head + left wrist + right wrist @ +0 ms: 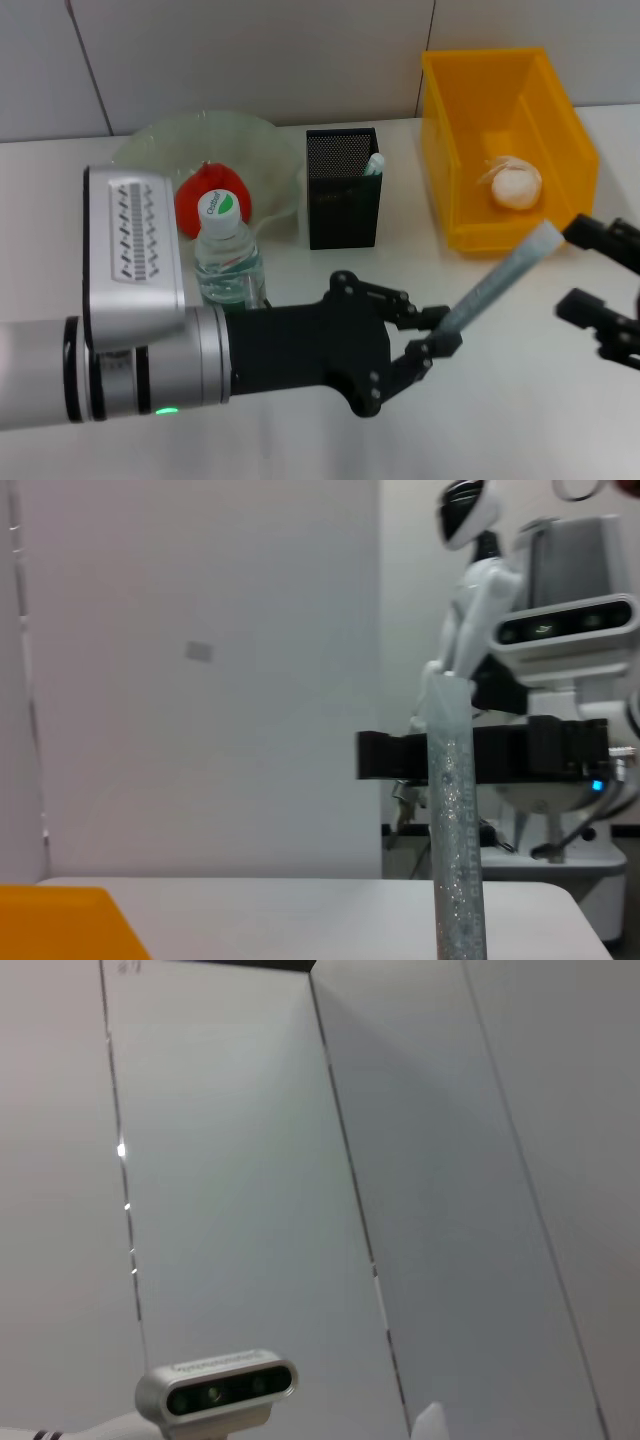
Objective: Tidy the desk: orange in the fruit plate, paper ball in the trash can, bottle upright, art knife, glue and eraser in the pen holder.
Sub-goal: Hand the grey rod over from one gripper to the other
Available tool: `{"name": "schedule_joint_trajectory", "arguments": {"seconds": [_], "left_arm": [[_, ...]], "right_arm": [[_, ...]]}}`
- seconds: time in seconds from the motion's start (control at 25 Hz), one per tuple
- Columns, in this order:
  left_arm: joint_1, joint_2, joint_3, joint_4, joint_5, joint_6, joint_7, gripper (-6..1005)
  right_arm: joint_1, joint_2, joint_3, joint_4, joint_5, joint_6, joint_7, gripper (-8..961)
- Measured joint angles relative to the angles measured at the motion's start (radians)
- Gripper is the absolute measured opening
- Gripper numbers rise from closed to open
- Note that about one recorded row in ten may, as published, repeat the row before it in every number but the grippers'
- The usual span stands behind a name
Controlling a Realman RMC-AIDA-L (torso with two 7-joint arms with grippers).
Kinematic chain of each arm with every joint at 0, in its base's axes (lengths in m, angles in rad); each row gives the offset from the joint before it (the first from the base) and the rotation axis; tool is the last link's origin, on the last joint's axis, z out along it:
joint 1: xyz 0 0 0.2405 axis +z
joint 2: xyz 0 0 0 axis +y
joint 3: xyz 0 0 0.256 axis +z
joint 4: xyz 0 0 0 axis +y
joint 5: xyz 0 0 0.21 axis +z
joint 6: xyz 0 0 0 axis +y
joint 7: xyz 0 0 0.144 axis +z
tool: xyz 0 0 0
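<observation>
1. Left gripper (441, 331) over the tabletop (300, 440), jaws clamped on the lower end of the glue (500, 277), held slanted in the air.
2. Right gripper (590, 270) at the glue's upper tip, jaws apart, not closed on it.
3. Paper ball (515, 183) in the trash can (455, 150); bottle (228, 255) upright beside the orange (192, 198) in the fruit plate (260, 145); pen holder (342, 190) between.

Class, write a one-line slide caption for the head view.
Left gripper holds a glitter glue tube toward the open right gripper, beside the orange bin.
</observation>
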Motion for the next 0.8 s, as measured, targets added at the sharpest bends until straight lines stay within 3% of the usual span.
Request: {"name": "schedule_joint_trajectory", "arguments": {"seconds": [0.4,0.8], "left_arm": [[-0.057,0.000,-0.001,-0.091,-0.011,0.049,0.046,169],[-0.065,0.001,-0.002,-0.094,-0.011,0.050,0.035,168]], "right_arm": [[0.063,-0.002,-0.116,-0.006,-0.031,0.055,0.002,665],[0.082,-0.004,-0.142,-0.001,-0.042,0.067,0.014,652]]}}
